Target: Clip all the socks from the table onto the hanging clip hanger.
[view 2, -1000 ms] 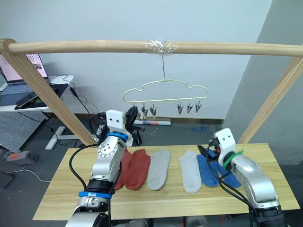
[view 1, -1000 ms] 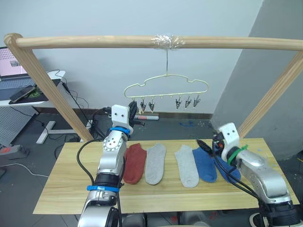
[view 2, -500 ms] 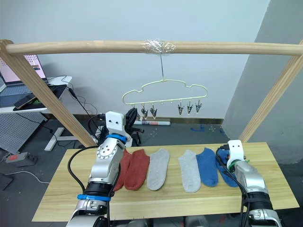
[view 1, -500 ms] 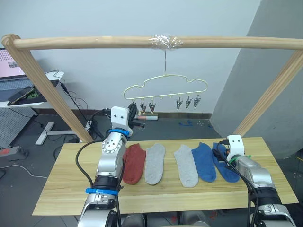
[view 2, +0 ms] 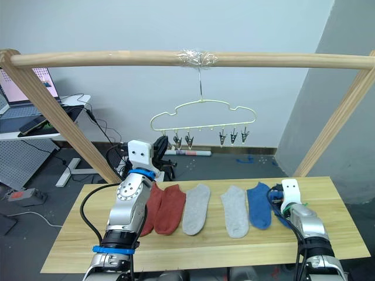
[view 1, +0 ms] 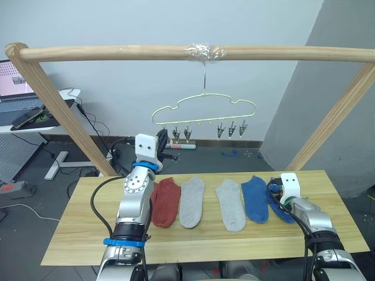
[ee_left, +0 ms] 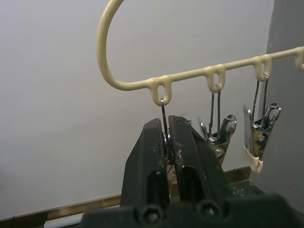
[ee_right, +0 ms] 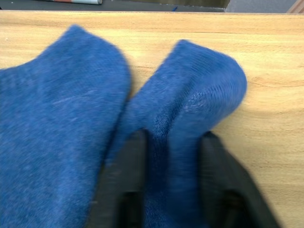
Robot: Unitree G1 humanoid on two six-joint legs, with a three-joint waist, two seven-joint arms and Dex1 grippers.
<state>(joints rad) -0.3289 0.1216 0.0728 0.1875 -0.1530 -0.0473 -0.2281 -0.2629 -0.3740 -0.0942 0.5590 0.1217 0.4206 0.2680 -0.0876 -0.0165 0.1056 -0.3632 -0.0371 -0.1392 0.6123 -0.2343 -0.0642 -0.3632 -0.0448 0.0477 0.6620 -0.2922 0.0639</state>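
Several socks lie in a row on the table point(view 1: 82, 234): two rust-red point(view 2: 171, 208), two light grey point(view 1: 191, 202) and two royal blue point(view 1: 255, 198). My right gripper point(ee_right: 171, 190) rests on the table at the far end of the rightmost blue sock point(ee_right: 190, 109), shut on a bunched fold of it. The pale yellow clip hanger point(view 1: 205, 105) hangs from the top pole with a row of metal clips point(view 1: 232, 126). My left gripper point(ee_left: 166, 126) is raised behind the table and shut on the hanger's leftmost clip point(ee_left: 163, 107).
A round wooden pole frame point(view 1: 117, 52) spans the table, its slanted legs at both back corners. A desk with a laptop point(view 1: 14, 88) stands at the back left. Cables point(view 1: 99, 126) and a white tube point(view 1: 181, 146) lie on the floor behind.
My right gripper came down from above the blue socks to the table and closed on the rightmost blue sock. The left gripper stayed on the clip.
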